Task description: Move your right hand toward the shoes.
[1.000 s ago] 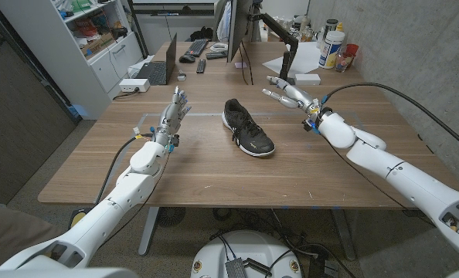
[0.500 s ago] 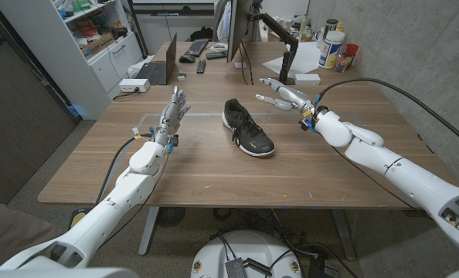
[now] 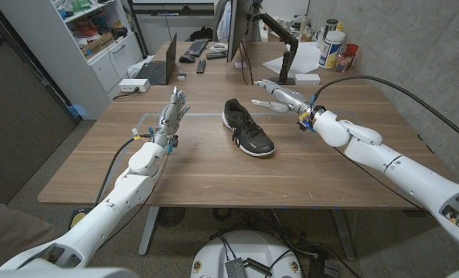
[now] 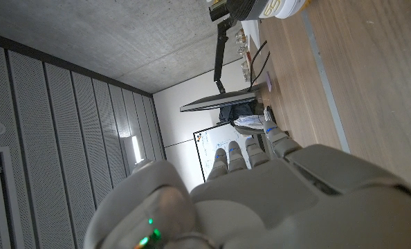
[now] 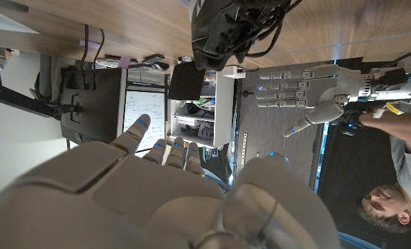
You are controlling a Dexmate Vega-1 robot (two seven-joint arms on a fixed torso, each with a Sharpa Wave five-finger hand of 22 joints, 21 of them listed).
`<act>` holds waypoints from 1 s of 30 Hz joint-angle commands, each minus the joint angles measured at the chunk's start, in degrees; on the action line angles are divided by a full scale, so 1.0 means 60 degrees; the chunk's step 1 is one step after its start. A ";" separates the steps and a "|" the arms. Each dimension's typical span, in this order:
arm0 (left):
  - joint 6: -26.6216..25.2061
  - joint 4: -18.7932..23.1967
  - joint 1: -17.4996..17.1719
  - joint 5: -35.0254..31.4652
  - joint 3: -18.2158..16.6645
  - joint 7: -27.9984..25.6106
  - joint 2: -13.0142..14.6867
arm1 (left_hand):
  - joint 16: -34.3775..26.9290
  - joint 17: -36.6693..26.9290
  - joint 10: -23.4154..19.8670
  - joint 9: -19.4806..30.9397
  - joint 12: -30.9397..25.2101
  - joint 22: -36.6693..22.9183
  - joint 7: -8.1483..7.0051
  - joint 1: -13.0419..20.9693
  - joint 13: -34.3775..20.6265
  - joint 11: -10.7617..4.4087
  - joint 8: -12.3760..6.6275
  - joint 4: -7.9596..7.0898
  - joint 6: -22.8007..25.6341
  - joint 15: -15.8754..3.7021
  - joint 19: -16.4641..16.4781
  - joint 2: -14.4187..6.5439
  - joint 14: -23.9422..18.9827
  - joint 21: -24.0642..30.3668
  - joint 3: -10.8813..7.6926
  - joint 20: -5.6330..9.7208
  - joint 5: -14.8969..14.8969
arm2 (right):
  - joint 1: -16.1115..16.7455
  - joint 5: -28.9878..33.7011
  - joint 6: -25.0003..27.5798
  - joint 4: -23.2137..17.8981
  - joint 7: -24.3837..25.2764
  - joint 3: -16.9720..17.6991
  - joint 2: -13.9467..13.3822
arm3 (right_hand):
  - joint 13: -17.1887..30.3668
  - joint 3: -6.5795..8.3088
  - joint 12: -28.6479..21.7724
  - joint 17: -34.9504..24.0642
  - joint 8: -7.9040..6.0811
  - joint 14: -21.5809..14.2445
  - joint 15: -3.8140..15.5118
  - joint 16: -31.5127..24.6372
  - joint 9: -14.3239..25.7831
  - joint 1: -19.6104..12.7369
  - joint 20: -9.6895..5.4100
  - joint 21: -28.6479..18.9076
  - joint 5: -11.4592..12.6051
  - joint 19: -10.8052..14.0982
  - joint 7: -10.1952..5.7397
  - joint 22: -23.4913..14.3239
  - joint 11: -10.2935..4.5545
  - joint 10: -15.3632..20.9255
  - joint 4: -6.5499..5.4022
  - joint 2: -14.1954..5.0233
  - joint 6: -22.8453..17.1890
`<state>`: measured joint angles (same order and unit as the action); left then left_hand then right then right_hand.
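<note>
Shoe point(image 3: 248, 127), black with a pale sole, lies on its sole in the middle of my worktop point(image 3: 214, 170). My right hand point(image 3: 280, 96) hovers just beside its heel end, fingers spread apart, holding nothing, not touching it. My left hand point(image 3: 172, 113) points forward to the left of the shoe, well apart from it, fingers straight, nothing in it.

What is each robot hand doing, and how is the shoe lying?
Right hand: open, fingers spread, above the table beside the shoe, not touching it.
Left hand: open, fingers forward, holding nothing.
Black shoe: sole down on the wooden table, laced, untouched.
</note>
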<state>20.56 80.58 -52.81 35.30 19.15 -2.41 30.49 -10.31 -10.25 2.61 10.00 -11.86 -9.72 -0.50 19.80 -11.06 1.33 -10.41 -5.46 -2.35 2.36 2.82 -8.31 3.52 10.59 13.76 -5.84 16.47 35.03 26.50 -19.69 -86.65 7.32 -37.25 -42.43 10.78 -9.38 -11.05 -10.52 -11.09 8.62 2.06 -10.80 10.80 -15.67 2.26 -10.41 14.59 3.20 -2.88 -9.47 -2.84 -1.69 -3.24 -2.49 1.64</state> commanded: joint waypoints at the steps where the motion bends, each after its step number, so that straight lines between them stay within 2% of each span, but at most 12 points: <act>1: -0.0003 0.0046 -0.0012 0.0006 0.0005 0.0014 0.0002 | -0.0064 -0.0029 -0.0009 0.0017 -0.0038 -0.0045 0.0075 0.0119 -0.0019 0.0014 -0.0044 -0.0051 0.0005 0.0006 -0.0058 -0.0004 0.0039 0.0051 -0.0010 0.0002 -0.0035 | -0.0223 0.0449 -0.0289 0.0063 -0.0122 -0.0217 0.0029 | 0.0039 -0.0031 0.0041 -0.0030 0.0010 0.0090 0.0241 0.0022 0.0016 -0.0094 -0.0053 -0.0020 -0.0034 0.0032 -0.0090 -0.0025 0.0003 -0.0088 0.0074 0.0036 0.0027; 10: -0.0046 0.0012 0.0070 -0.0034 0.0033 0.0008 -0.0007 | -0.0066 -0.0029 -0.0008 0.0017 -0.0038 -0.0045 0.0086 0.0123 -0.0019 0.0020 -0.0045 -0.0056 0.0013 0.0006 -0.0054 -0.0002 0.0035 0.0055 -0.0013 0.0006 -0.0044 | -0.0414 0.0713 -0.0620 0.0265 -0.0230 -0.0402 0.0061 | 0.0040 -0.0056 0.0043 -0.0038 0.0010 0.0143 0.0243 0.0021 0.0018 -0.0075 -0.0092 -0.0047 -0.0041 0.0088 -0.0080 -0.0027 0.0013 -0.0135 0.0068 0.0048 0.0044; 17: -0.0045 0.0007 0.0104 -0.0075 0.0054 -0.0019 -0.0026 | -0.0066 -0.0029 -0.0013 0.0015 -0.0040 -0.0045 -0.0025 0.0127 -0.0019 0.0020 -0.0037 -0.0061 0.0002 0.0001 -0.0046 -0.0002 0.0038 0.0060 -0.0018 0.0014 -0.0052 | -0.0539 0.0772 -0.0816 0.0393 -0.0394 -0.0499 0.0105 | 0.0041 -0.0065 0.0072 -0.0042 0.0017 0.0217 0.0241 0.0031 0.0019 -0.0074 -0.0049 -0.0019 -0.0044 0.0010 -0.0085 -0.0029 0.0008 -0.0244 0.0066 0.0039 0.0077; 30: -0.0116 0.0254 -0.0083 -0.0107 -0.0003 -0.0196 0.0065 | -0.0068 -0.0029 -0.0015 0.0014 -0.0041 -0.0045 -0.0011 0.0137 -0.0018 0.0002 -0.0025 -0.0069 -0.0039 -0.0011 -0.0048 -0.0002 0.0035 0.0060 -0.0026 0.0016 -0.0066 | -0.0694 0.0886 -0.1076 0.0628 -0.0478 -0.0659 0.0272 | 0.0041 -0.0075 0.0065 -0.0045 0.0022 0.0282 0.0233 0.0031 0.0021 -0.0077 -0.0007 0.0008 -0.0046 -0.0087 -0.0130 -0.0030 -0.0039 -0.0294 0.0066 0.0027 0.0113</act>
<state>20.23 81.21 -52.54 34.83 19.36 -2.79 30.50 -10.31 -10.25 2.61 10.00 -11.86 -9.72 -0.52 19.80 -11.06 1.33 -10.40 -5.70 -2.37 2.36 2.82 -8.31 3.52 10.59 13.52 -5.84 16.07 31.91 31.07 -24.72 -84.10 5.10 -40.25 -41.61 10.77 -9.62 -10.64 -10.52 -11.09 9.43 1.85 -10.80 10.79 -15.66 2.25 -10.41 14.59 2.79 -3.28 -9.46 -3.06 -2.89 -3.00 -2.49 2.05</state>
